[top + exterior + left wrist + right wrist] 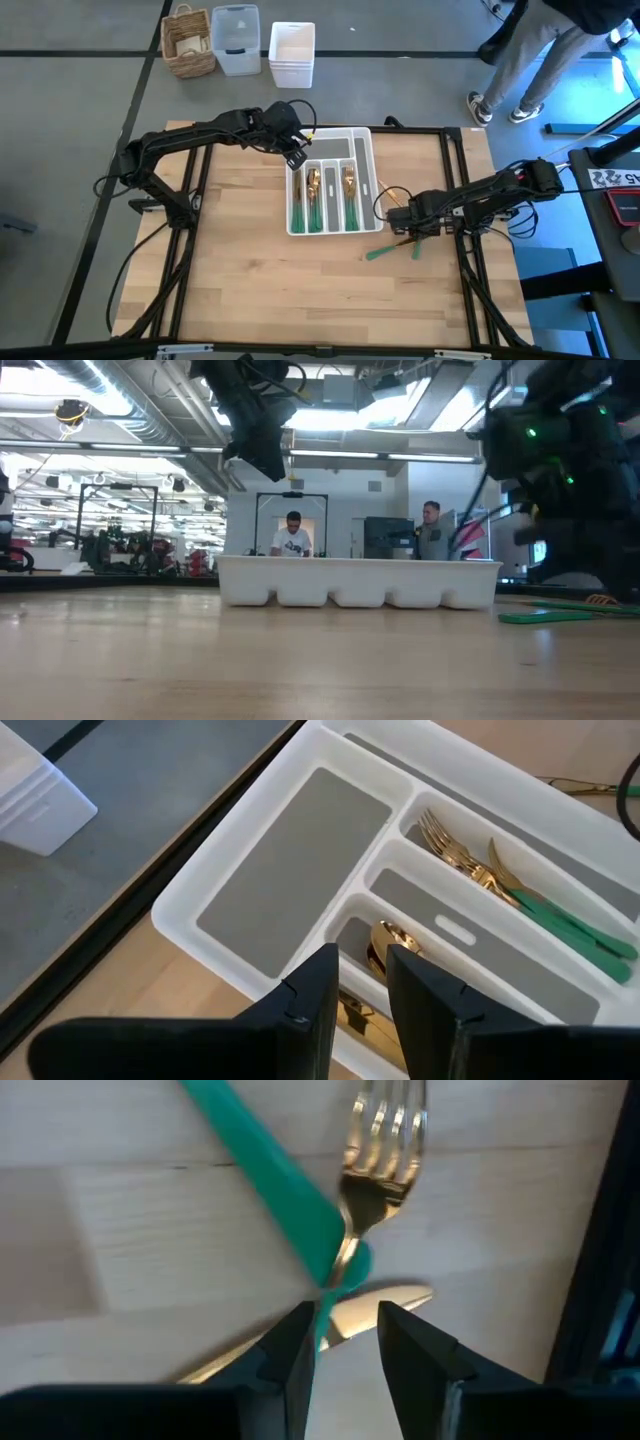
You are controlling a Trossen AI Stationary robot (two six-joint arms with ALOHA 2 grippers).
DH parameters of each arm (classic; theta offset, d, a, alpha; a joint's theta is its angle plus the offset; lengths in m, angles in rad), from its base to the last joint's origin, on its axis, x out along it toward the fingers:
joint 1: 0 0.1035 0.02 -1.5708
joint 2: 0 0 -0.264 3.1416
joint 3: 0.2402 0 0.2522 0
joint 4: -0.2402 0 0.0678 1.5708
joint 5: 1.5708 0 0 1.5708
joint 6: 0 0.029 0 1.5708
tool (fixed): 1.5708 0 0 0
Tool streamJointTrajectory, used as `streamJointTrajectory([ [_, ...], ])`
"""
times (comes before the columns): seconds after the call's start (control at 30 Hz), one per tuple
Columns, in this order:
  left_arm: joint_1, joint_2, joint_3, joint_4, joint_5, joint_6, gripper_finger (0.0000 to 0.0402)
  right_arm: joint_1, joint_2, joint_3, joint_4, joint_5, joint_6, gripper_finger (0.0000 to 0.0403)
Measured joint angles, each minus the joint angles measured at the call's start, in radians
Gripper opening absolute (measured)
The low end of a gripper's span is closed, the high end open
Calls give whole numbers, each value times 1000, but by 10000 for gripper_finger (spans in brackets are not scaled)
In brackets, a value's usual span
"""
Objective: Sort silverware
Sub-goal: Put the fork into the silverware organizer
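Right wrist view alone shows a gold fork (385, 1140) crossing green handles; right gripper (345, 1342) low over them, fingers parted, nothing gripped.

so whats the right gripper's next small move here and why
Probably ease the right gripper down and close on the fork lying crossed with other pieces on the table beside the tray; its fingers stand apart just above the pile, holding nothing.
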Motion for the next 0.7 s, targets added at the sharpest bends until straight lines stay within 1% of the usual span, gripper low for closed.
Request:
streamJointTrajectory([
  [0.17, 0, 0, 0, 1, 0, 0, 82, 0, -3, -65, 70, 5, 46, 110],
  [0.3, 0, 0, 0, 0, 0, 0, 82, 0, -4, -81, 81, 4, 52, 109],
  [0.37, 0, 0, 0, 1, 0, 0, 82, 0, -3, -82, 84, 4, 45, 102],
  [0.47, 0, 0, 0, 1, 0, 0, 82, 0, -3, -82, 92, 4, 44, 75],
  [0.6, 0, 0, 0, 1, 0, 0, 82, 0, -3, -82, 97, 6, 39, 20],
  [0.63, 0, 0, 0, 1, 0, 0, 82, 0, -3, -82, 97, 7, 34, 14],
  [0.7, 0, 0, 0, 1, 0, 0, 82, 0, -2, -82, 99, 7, 18, 14],
])
